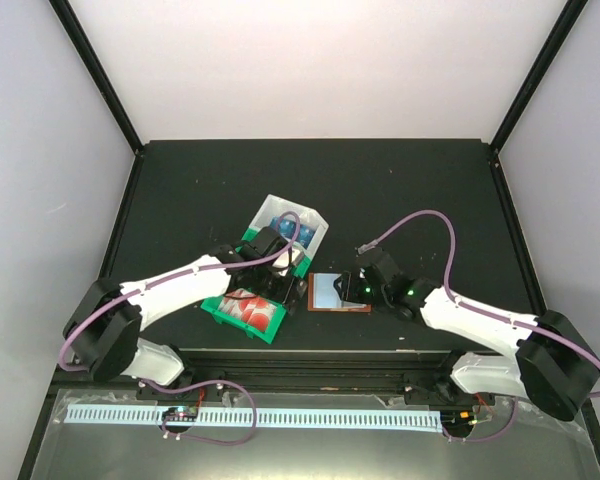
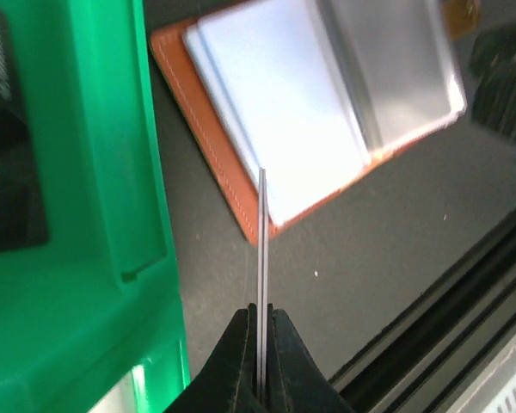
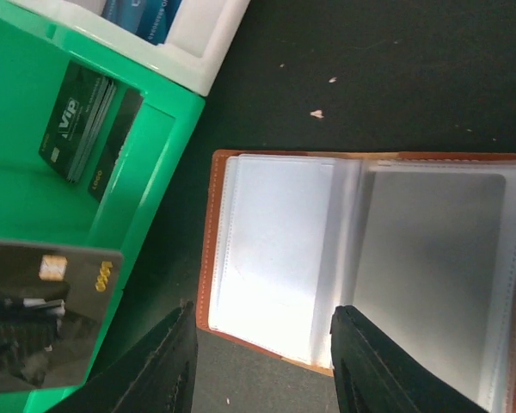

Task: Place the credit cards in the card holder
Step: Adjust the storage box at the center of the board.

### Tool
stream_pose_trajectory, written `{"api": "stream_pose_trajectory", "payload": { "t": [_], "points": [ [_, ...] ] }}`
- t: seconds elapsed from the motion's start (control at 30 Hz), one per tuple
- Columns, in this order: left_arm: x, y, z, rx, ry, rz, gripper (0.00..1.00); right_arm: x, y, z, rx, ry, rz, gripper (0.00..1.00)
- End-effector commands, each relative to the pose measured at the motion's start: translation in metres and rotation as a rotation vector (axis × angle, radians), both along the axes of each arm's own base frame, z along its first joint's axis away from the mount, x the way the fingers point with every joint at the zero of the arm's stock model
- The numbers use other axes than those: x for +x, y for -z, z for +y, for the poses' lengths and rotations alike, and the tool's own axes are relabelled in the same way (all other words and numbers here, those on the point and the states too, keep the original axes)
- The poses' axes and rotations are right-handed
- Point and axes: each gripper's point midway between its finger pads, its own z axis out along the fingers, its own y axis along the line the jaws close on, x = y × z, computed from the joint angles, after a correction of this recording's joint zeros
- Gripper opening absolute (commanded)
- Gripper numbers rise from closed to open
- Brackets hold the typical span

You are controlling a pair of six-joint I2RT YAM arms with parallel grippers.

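Left gripper point(image 2: 261, 344) clenched on black credit card point(image 3: 52, 284), held edge-on above gap between green tray point(image 2: 112, 172) and card holder point(image 2: 275, 129). Card holder lies open near front edge of table point(image 1: 430, 190), centre. Right gripper point(image 3: 262, 344) spread over holder's edge, contact unclear.

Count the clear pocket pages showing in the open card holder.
2 in the card holder: left page, right page, by the right wrist view. Others may lie stacked underneath.
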Motion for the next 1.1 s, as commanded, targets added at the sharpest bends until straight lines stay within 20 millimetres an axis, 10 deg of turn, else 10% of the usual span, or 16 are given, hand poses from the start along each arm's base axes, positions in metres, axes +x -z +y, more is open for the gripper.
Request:
{"api": "stream_pose_trajectory", "payload": {
  "t": [0.0,0.3,0.73,1.07],
  "points": [
    [-0.014,0.005,-0.013,-0.067,0.067,0.046,0.02,0.001,0.007,-0.012,-0.034,0.056,0.003,0.45],
    [-0.016,0.044,0.021,0.14,0.013,0.068,0.01,0.004,0.01,-0.006,-0.046,0.041,0.013,0.45],
    [0.011,0.045,0.07,0.296,-0.12,-0.011,0.01,0.005,0.009,-0.004,-0.041,0.037,0.013,0.45],
    [-0.002,-0.028,0.006,-0.143,0.028,-0.028,0.01,-0.011,-0.043,0.04,0.221,-0.174,-0.055,0.5]
  ]
}}
